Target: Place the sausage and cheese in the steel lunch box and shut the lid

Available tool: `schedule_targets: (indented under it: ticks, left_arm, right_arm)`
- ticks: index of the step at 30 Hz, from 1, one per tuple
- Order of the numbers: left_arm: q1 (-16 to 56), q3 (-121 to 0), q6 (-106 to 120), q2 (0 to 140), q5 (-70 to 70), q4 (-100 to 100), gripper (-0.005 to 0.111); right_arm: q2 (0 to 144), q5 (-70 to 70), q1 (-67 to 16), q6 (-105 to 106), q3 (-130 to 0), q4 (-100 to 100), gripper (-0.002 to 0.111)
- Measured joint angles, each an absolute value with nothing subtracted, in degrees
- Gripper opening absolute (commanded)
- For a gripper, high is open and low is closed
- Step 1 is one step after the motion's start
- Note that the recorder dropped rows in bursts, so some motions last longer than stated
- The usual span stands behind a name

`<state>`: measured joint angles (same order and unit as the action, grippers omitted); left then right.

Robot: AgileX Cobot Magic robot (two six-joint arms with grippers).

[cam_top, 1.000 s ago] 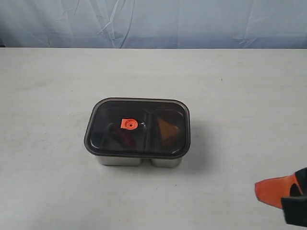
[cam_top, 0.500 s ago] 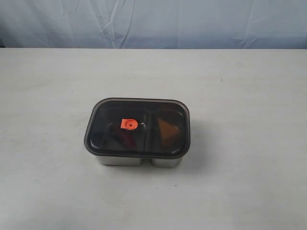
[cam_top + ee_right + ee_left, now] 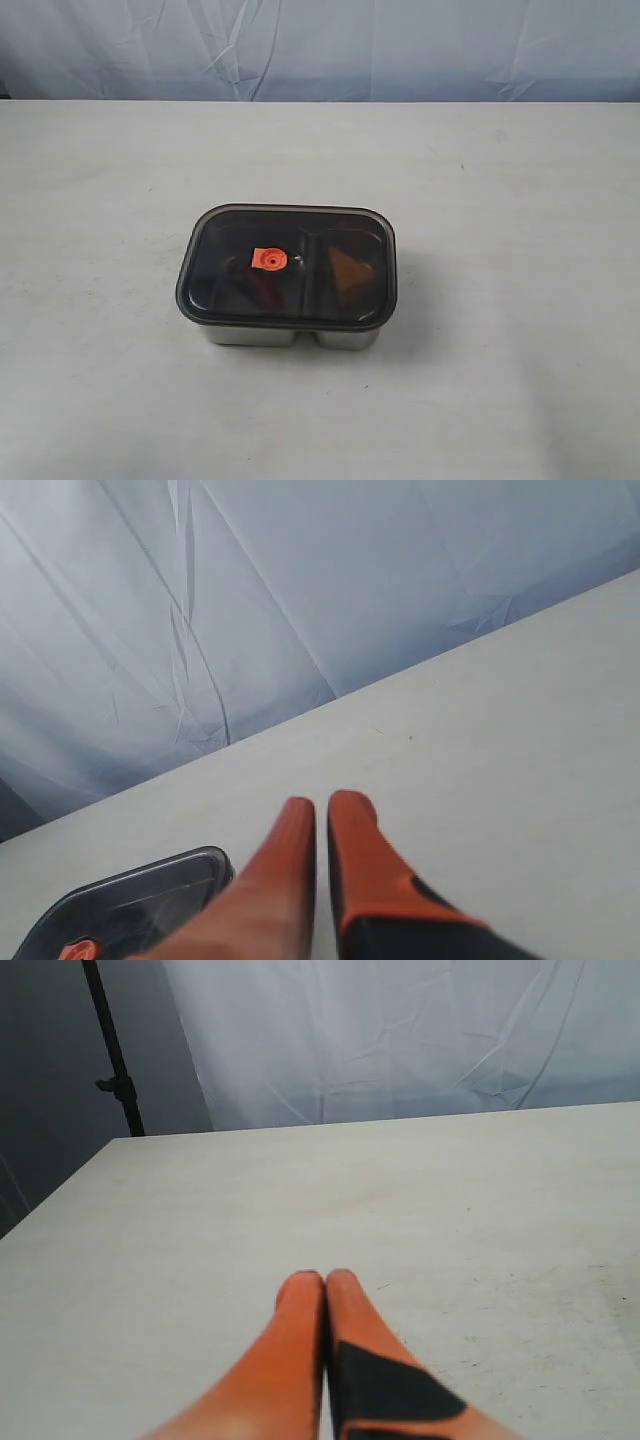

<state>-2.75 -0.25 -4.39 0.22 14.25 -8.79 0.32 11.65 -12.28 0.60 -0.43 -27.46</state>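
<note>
The steel lunch box [image 3: 288, 334] stands mid-table with the dark translucent lid [image 3: 215, 290] seated flat on it, its orange valve [image 3: 267, 259] at centre. Through the lid the red sausage [image 3: 262, 288] shows dimly in the left compartment and the yellow-orange cheese [image 3: 347, 270] in the right one. Neither gripper appears in the exterior view. In the left wrist view my left gripper [image 3: 326, 1280] is shut with nothing in it, above bare table. My right gripper [image 3: 322, 808] is shut and empty too, with a corner of the lid [image 3: 130, 905] beside it.
A wrinkled pale blue backdrop [image 3: 320, 50] hangs behind the table's far edge. A black stand pole [image 3: 112, 1050] rises beyond a table corner in the left wrist view. White tabletop [image 3: 500, 200] surrounds the box on all sides.
The right gripper, at the lower right corner of the exterior view a second ago, has withdrawn out of that view. The box and lid have not moved.
</note>
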Motion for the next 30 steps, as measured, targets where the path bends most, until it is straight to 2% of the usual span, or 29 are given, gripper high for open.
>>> schedule_targets:
  ticks: [30]
  left_arm:
    - [-2.75,-0.25,-4.39,0.22,14.25,-8.79,0.0]
  right_arm:
    - [0.32,13.04,-12.28,0.82,-0.12,-27.58,0.007]
